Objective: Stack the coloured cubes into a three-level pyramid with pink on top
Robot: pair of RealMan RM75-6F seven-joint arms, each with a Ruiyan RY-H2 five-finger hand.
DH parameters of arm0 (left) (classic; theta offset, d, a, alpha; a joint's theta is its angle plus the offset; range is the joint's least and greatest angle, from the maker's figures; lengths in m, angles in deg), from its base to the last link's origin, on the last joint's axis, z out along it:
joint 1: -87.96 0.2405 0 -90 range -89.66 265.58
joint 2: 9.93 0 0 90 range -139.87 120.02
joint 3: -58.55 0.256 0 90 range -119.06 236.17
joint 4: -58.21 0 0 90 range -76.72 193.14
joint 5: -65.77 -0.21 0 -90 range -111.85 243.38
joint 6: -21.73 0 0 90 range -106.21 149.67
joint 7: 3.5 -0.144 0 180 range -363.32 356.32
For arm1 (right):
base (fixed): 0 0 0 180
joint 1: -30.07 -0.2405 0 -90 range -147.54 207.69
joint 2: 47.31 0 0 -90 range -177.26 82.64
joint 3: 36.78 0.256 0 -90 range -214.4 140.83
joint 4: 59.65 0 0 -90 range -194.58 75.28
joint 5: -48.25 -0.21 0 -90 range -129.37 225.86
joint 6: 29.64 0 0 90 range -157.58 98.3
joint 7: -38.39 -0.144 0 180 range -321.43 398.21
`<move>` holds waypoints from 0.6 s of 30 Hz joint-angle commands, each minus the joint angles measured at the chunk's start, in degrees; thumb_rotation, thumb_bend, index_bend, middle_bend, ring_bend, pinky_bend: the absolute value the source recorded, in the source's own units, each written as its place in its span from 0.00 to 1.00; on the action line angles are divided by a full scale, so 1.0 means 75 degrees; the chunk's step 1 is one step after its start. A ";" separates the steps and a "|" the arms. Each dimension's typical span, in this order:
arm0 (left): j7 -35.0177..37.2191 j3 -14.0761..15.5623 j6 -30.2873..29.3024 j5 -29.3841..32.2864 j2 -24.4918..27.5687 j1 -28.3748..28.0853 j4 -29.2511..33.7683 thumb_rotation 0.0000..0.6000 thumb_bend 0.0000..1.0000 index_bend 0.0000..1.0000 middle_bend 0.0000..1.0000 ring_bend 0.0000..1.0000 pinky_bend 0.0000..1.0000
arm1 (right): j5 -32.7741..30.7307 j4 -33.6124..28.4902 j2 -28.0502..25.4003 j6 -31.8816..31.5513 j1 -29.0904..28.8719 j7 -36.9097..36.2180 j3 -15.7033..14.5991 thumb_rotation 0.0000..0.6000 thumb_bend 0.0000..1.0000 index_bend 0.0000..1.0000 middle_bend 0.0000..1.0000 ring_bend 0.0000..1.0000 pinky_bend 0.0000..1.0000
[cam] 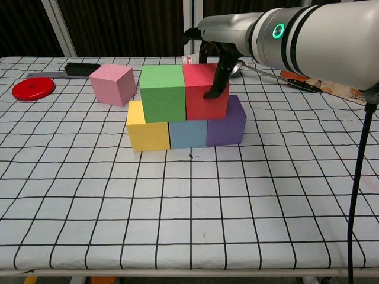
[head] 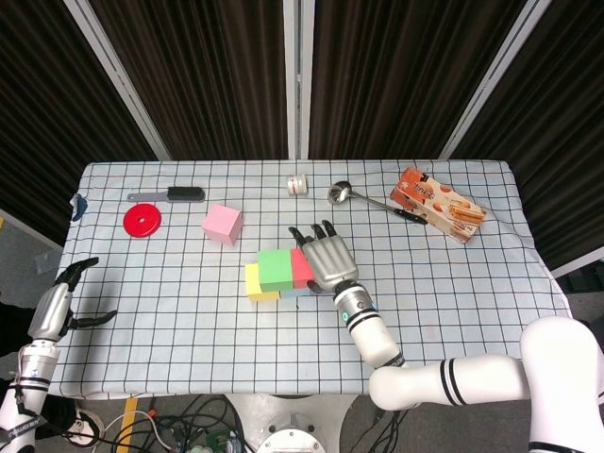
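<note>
A yellow cube point(cam: 147, 133), a blue cube point(cam: 187, 134) and a purple cube point(cam: 228, 125) form a row mid-table. On them sit a green cube point(cam: 162, 93) and a red cube point(cam: 198, 94), side by side. My right hand point(head: 326, 257) grips the red cube point(head: 301, 267), with the thumb point(cam: 218, 80) on its front face and the fingers over its far side. The pink cube point(head: 222, 224) stands alone on the cloth, behind and to the left of the stack. My left hand point(head: 58, 304) hangs open off the table's left edge, holding nothing.
A red disc point(head: 142, 220) and a black brush point(head: 179, 194) lie at the back left. A small white roll point(head: 298, 184), a metal spoon point(head: 354, 194) and a cracker box point(head: 438, 204) lie along the back right. The checked cloth point(cam: 177, 225) covers the table.
</note>
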 commanded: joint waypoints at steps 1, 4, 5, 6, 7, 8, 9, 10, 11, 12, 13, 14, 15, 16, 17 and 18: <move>-0.0007 0.0000 -0.0002 -0.0001 -0.0001 -0.0001 0.0005 1.00 0.09 0.12 0.12 0.06 0.09 | -0.0023 -0.0026 -0.0023 0.0007 0.0004 -0.0001 0.0007 1.00 0.15 0.00 0.30 0.04 0.00; -0.0017 -0.0001 -0.0002 0.0003 0.0003 -0.0001 0.0016 1.00 0.09 0.12 0.12 0.06 0.09 | -0.0035 -0.0048 -0.0051 0.0036 0.0015 -0.0035 0.0022 1.00 0.13 0.00 0.24 0.02 0.00; -0.0025 -0.0002 -0.0003 0.0003 0.0005 -0.0003 0.0022 1.00 0.09 0.12 0.12 0.06 0.09 | -0.0036 -0.0056 -0.0065 0.0051 0.0021 -0.0053 0.0026 1.00 0.12 0.00 0.23 0.01 0.00; -0.0030 -0.0004 -0.0004 0.0004 0.0007 -0.0004 0.0025 1.00 0.09 0.12 0.12 0.06 0.09 | -0.0037 -0.0060 -0.0073 0.0060 0.0024 -0.0060 0.0024 1.00 0.11 0.00 0.22 0.01 0.00; -0.0032 -0.0006 -0.0004 0.0007 0.0009 -0.0004 0.0027 1.00 0.09 0.12 0.12 0.06 0.09 | -0.0038 -0.0061 -0.0080 0.0064 0.0028 -0.0069 0.0023 1.00 0.11 0.00 0.21 0.00 0.00; -0.0032 -0.0009 -0.0003 0.0010 0.0010 -0.0006 0.0032 1.00 0.09 0.12 0.12 0.06 0.09 | -0.0039 -0.0061 -0.0088 0.0070 0.0032 -0.0080 0.0025 1.00 0.10 0.00 0.20 0.00 0.00; -0.0032 -0.0011 -0.0003 0.0012 0.0012 -0.0007 0.0036 1.00 0.09 0.12 0.12 0.06 0.09 | -0.0035 -0.0067 -0.0097 0.0077 0.0040 -0.0105 0.0030 1.00 0.10 0.00 0.19 0.00 0.00; -0.0036 -0.0010 -0.0004 0.0012 0.0013 -0.0005 0.0038 1.00 0.09 0.12 0.12 0.06 0.09 | -0.0021 -0.0073 -0.0104 0.0079 0.0046 -0.0122 0.0032 1.00 0.10 0.00 0.19 0.00 0.00; -0.0042 -0.0008 -0.0005 0.0012 0.0013 -0.0005 0.0039 1.00 0.09 0.12 0.12 0.06 0.09 | 0.0002 -0.0090 -0.0117 0.0081 0.0057 -0.0147 0.0034 1.00 0.10 0.00 0.18 0.00 0.00; -0.0042 -0.0007 -0.0005 0.0014 0.0012 -0.0003 0.0042 1.00 0.09 0.12 0.12 0.06 0.09 | 0.0024 -0.0113 -0.0133 0.0082 0.0067 -0.0168 0.0036 1.00 0.10 0.00 0.17 0.00 0.00; -0.0041 -0.0005 -0.0006 0.0014 0.0012 -0.0001 0.0044 1.00 0.09 0.12 0.12 0.06 0.09 | 0.0044 -0.0150 -0.0158 0.0087 0.0080 -0.0197 0.0046 1.00 0.10 0.00 0.16 0.00 0.00; -0.0040 -0.0006 -0.0008 0.0014 0.0012 -0.0001 0.0044 1.00 0.09 0.12 0.12 0.06 0.09 | 0.0059 -0.0204 -0.0194 0.0095 0.0095 -0.0236 0.0065 1.00 0.10 0.00 0.16 0.00 0.00; -0.0039 -0.0007 -0.0008 0.0015 0.0014 -0.0001 0.0043 1.00 0.09 0.12 0.12 0.06 0.09 | 0.0087 -0.0302 -0.0262 0.0095 0.0121 -0.0298 0.0107 1.00 0.10 0.00 0.15 0.00 0.00; -0.0036 -0.0008 -0.0008 0.0015 0.0017 -0.0001 0.0045 1.00 0.09 0.12 0.12 0.06 0.09 | 0.0119 -0.0391 -0.0329 0.0086 0.0142 -0.0344 0.0141 1.00 0.10 0.00 0.15 0.00 0.00; -0.0032 -0.0009 -0.0008 0.0016 0.0020 -0.0001 0.0045 1.00 0.09 0.12 0.12 0.06 0.09 | 0.0158 -0.0490 -0.0407 0.0070 0.0166 -0.0386 0.0174 1.00 0.10 0.00 0.15 0.00 0.00; -0.0027 -0.0012 -0.0009 0.0018 0.0024 -0.0001 0.0045 1.00 0.09 0.12 0.12 0.06 0.09 | 0.0217 -0.0629 -0.0519 0.0031 0.0202 -0.0440 0.0217 1.00 0.10 0.00 0.15 0.00 0.00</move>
